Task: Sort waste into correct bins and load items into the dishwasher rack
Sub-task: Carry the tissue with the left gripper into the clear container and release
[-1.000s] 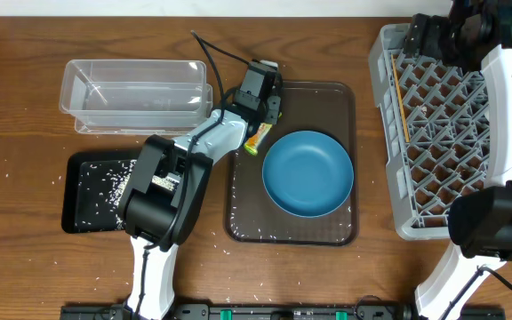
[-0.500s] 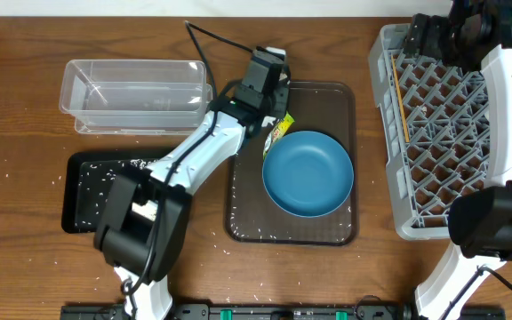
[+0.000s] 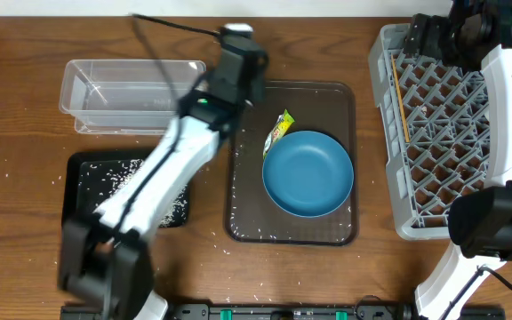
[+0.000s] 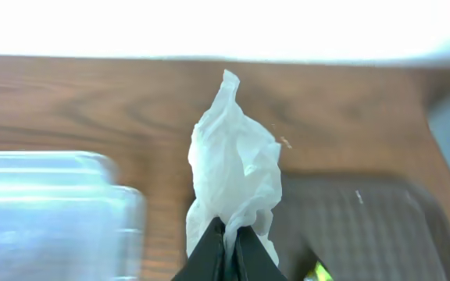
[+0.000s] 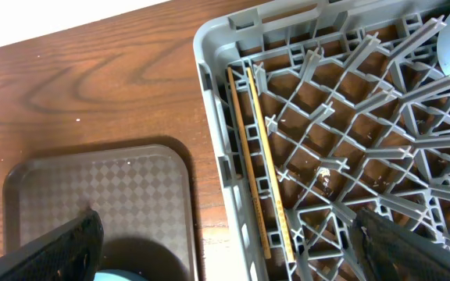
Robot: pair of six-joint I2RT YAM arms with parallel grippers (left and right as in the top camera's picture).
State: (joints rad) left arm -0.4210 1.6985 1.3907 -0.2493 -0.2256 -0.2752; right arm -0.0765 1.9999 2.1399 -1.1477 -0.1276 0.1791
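My left gripper [image 4: 230, 248] is shut on the crumpled white napkin [image 4: 233, 164], which hangs in the air between the clear tub [image 4: 45, 211] and the brown tray [image 4: 358, 226]. From above, the left arm is a blur rising over the tub's [image 3: 136, 93] right end. The yellow-green wrapper [image 3: 278, 130] lies on the brown tray beside the blue bowl [image 3: 308, 173]. Rice [image 3: 114, 182] is scattered in the black tray [image 3: 76, 218]. My right gripper [image 5: 226, 222] is open and empty over the left edge of the grey rack [image 3: 443, 133]. Two chopsticks [image 5: 256, 156] lie in the rack.
The brown serving tray [image 3: 247, 204] sits mid-table under the bowl and wrapper. Loose rice grains [image 3: 225, 252] dot the wood around the trays. The right arm [image 3: 505, 107] reaches over the rack's far right side.
The left gripper closed on the napkin, lifted it off the brown tray and swung up and left toward the clear tub. The wrapper now shows beside the bowl. The right arm stayed still.
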